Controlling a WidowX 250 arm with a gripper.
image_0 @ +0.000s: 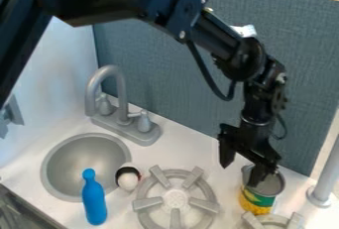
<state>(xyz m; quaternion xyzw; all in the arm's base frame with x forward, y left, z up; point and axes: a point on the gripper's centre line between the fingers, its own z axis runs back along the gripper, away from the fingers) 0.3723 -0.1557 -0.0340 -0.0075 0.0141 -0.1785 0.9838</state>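
Note:
The black gripper (241,174) hangs down at the right side, over the counter beside the back panel. Its two fingers are spread apart. One is to the left of an open metal can (258,202), and the other is at the can's opening, overlapping its grey inside. The can stands upright, with a green and yellow label. Whether that finger touches the can's wall, I cannot tell.
A grey stove burner (175,199) lies left of the can, and part of another burner (273,219) is just in front. Farther left are a small white and dark object (128,177), a blue bottle (94,202), a round sink (84,162) and a grey faucet (120,94).

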